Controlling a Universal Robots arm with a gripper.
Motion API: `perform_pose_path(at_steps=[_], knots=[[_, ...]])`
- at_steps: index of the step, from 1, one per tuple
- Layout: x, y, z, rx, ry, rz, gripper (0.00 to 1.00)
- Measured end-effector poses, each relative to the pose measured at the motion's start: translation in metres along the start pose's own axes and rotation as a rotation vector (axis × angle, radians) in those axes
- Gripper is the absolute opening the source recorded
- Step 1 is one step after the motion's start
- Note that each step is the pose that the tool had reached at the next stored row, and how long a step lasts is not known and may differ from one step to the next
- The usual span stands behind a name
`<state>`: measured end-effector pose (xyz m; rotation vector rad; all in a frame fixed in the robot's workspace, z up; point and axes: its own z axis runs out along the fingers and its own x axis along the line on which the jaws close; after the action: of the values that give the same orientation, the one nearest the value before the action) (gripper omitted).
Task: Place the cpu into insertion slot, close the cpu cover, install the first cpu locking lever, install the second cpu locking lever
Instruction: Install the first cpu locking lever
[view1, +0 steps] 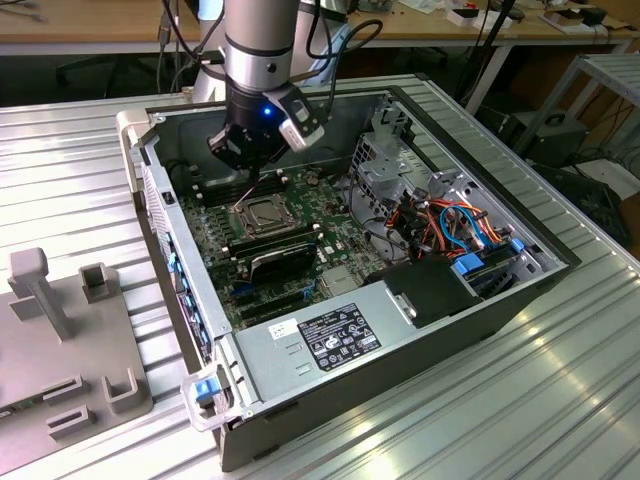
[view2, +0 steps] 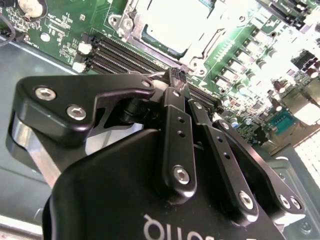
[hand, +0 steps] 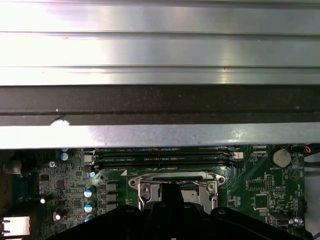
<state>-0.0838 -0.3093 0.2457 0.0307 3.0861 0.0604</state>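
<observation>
Cpu (view1: 263, 211), a pale flat square, sits in the insertion slot (view1: 284, 224) on the green board (view1: 215, 248), black gripper (view1: 258, 170) just above. In the second wrist view, matte fingers (view2: 176, 125) meet tip to tip (pressed together) beside the shiny cpu cover (view2: 202, 42). In the first wrist view, that frame lies flat.

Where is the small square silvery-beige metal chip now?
In the second wrist view the small square silvery-beige cpu sits in the metal-rimmed insertion slot on the green motherboard, close to the black gripper, beside the long black memory slots.
</observation>
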Motion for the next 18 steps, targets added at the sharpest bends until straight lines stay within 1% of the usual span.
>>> perform_pose_path(at_steps=[2,6,8,9,10,11,18], knots=[[-0.0012,0.0005,0.0013,-0.0016,0.0004,-0.003,0.11],[-0.0083,0.0023,0.0058,-0.0019,0.0003,-0.003,0.11],[-0.0108,0.0024,0.0075,-0.0017,0.0015,-0.003,0.11],[-0.0164,0.0024,0.0103,-0.0016,0.006,-0.002,0.11],[-0.0206,0.0024,0.0129,-0.0017,0.0093,-0.002,0.11],[-0.0217,0.0023,0.0148,-0.0022,0.0107,-0.002,0.11],[-0.0219,0.0046,0.0235,-0.0064,0.0117,-0.002,0.11]])
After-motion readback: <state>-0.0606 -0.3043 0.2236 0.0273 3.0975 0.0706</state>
